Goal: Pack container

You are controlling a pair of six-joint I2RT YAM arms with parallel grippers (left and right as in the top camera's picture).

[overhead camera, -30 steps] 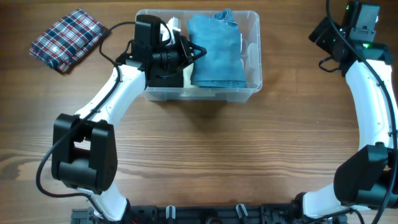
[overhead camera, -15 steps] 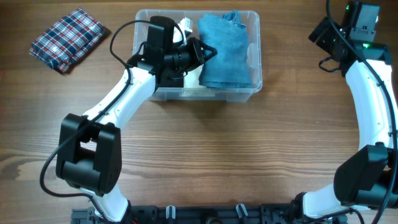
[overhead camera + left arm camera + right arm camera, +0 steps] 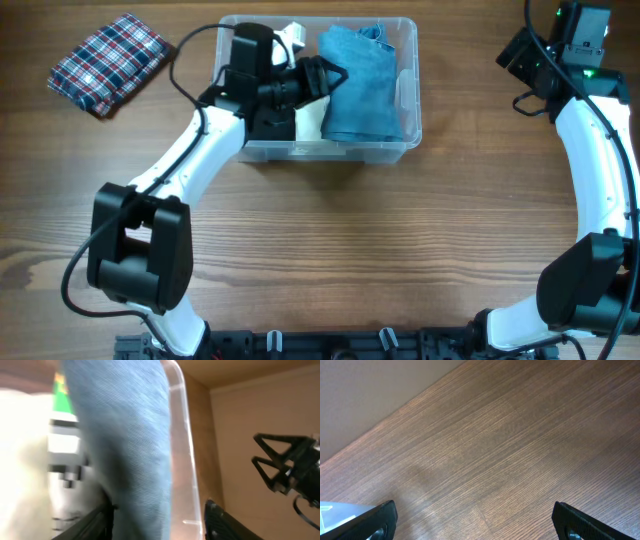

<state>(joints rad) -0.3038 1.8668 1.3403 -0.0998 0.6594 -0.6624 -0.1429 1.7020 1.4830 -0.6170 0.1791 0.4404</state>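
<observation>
Left gripper [image 3: 330, 77] half-open astride blue garment [image 3: 370, 90], right half of container [image 3: 413, 60] (probably unclamped); garment's long axis front-to-back; right gripper [image 3: 475, 517] wide, empty, well apart.

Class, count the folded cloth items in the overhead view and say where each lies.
3: a blue one and a white one inside the container, a plaid one on the table. The left arm may hide more.

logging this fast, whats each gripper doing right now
left gripper: open, jaws either side of the blue cloth
right gripper: open, empty
</observation>
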